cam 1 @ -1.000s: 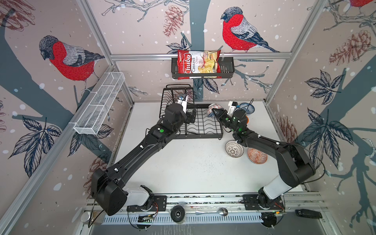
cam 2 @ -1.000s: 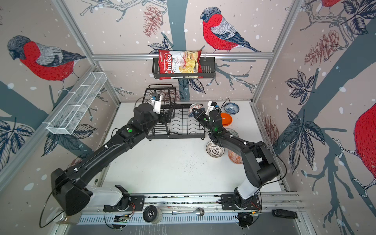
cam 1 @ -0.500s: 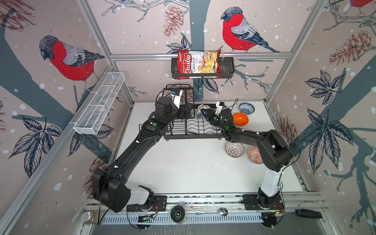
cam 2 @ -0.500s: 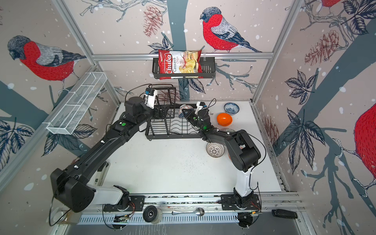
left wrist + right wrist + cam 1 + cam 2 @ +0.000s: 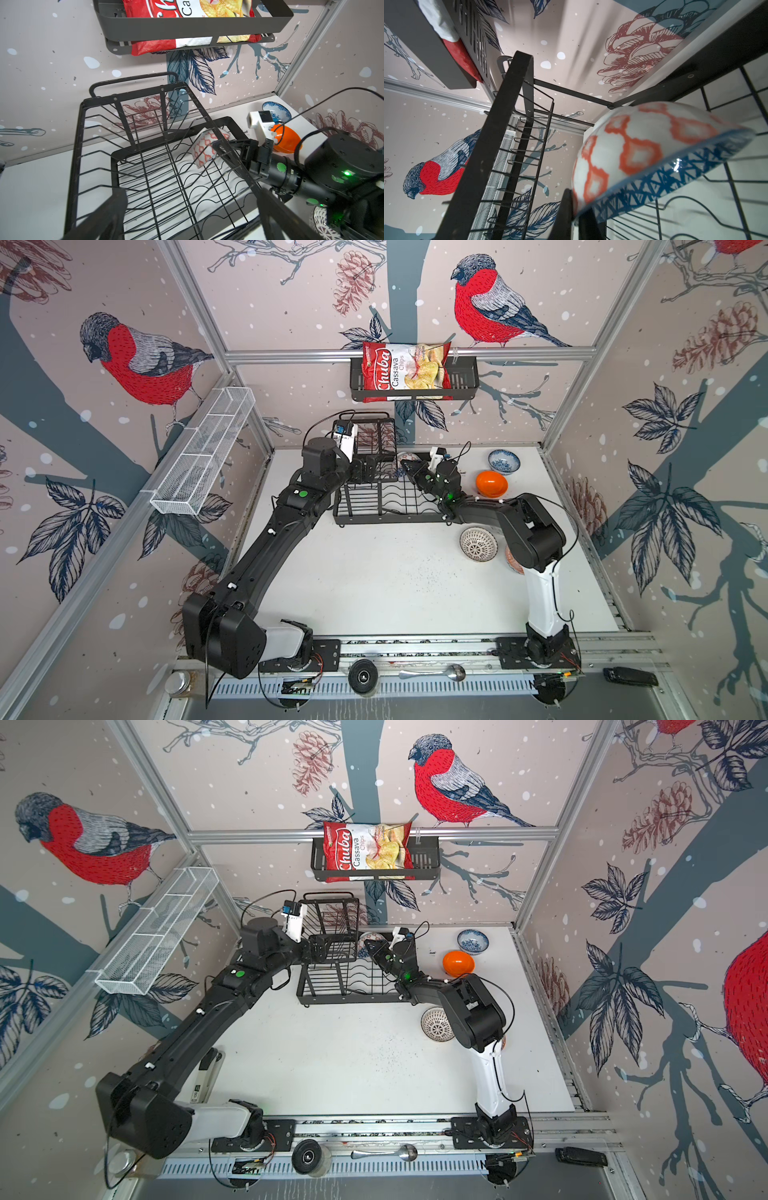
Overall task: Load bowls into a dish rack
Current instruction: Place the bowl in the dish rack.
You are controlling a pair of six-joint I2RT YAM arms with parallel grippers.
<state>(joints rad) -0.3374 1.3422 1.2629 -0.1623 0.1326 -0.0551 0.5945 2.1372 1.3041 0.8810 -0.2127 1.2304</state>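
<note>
Black wire throughout the rack (image 5: 386,514). On the diamond bowl (image 5: 643,149), white outside with a red-orange diamond lattice — inside the rim, a blue triangle band. Plain glossy orange for the orange bowl (image 5: 491,483); white with blue flowers for the flower bowl (image 5: 503,461); white with a black lattice for the lattice bowl (image 5: 478,544). Red, white and yellow on the chips bag (image 5: 405,371), in a dark grey shelf (image 5: 465,381). White mesh basket (image 5: 199,456), white table (image 5: 374,580). Pinkish walls (image 5: 291,302) printed with red-and-grey birds, brownish pinecones, blue-grey branches and leaves. Black arms (image 5: 270,547) with white segments and green dots.
</note>
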